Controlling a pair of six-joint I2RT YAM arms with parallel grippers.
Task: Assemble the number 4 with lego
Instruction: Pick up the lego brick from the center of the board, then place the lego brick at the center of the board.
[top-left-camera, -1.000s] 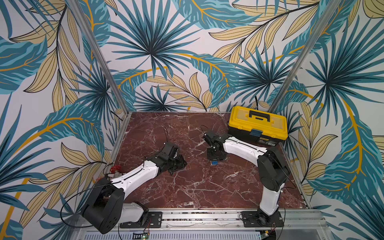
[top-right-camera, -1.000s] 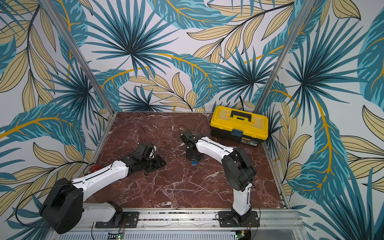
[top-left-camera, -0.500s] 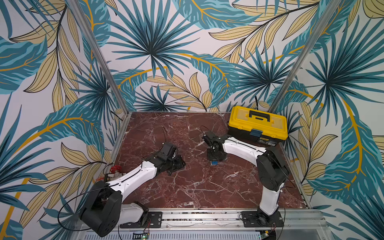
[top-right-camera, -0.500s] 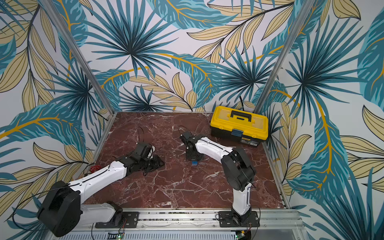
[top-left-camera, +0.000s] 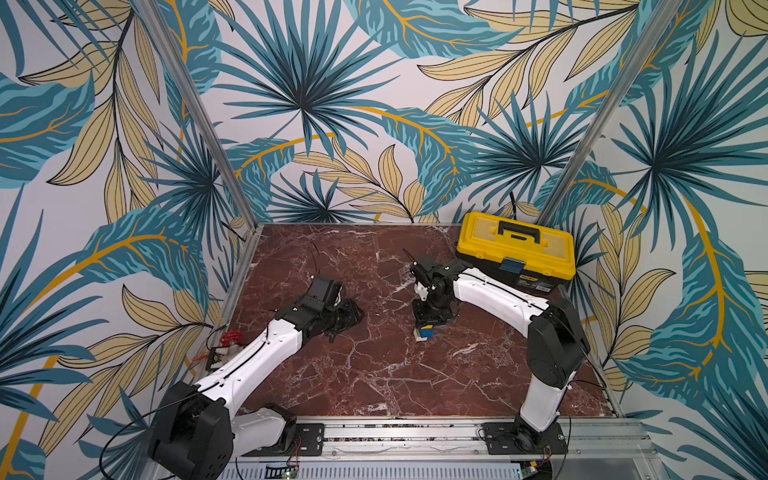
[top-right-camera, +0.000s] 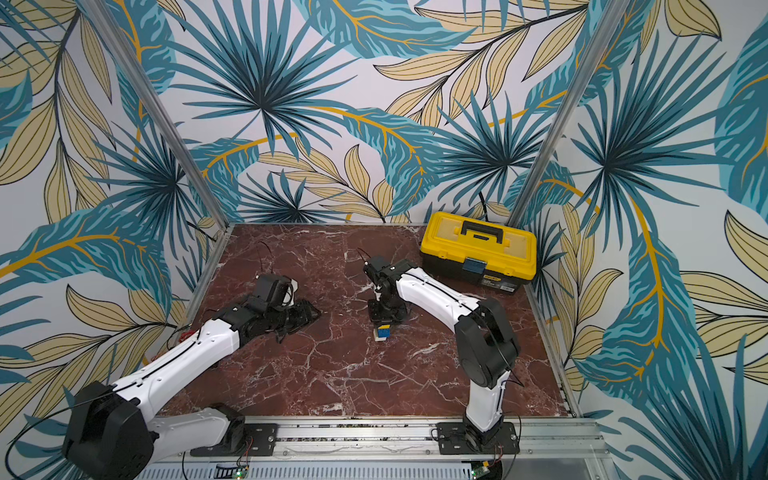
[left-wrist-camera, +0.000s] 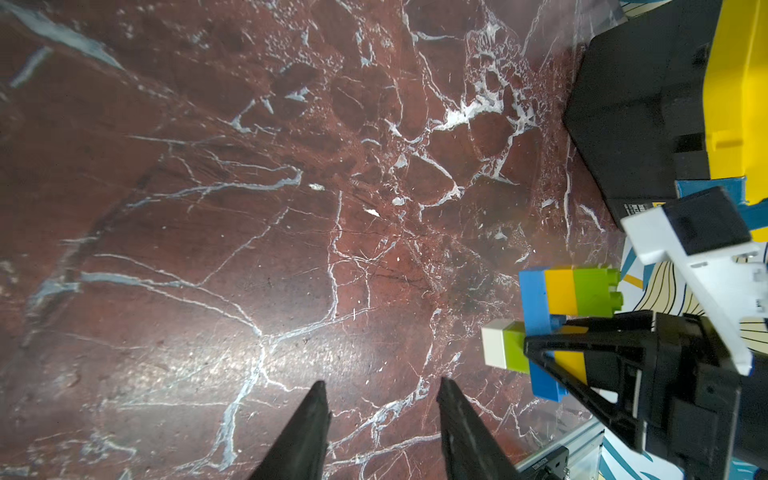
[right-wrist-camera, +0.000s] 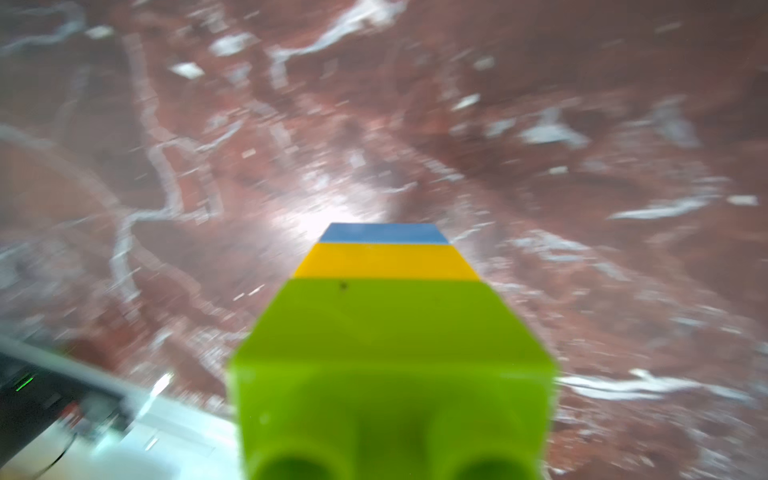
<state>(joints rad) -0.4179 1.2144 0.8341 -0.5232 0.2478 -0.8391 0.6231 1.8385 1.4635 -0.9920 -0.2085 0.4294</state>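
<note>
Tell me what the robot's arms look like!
The left arm and right arm are white tubes with chunky black round joints. Thin black cables run along them. Their fingers are black, flat and pointy, like long triangles.

Number 4 (left-wrist-camera: 540, 316) (top-left-camera: 424, 333): blue crossbar, yellow-lime arm, lime-white stem. Upright mid-table, white end down, touching the marble or not, can't tell. Pinched from above by right gripper (top-left-camera: 427, 325).
</note>
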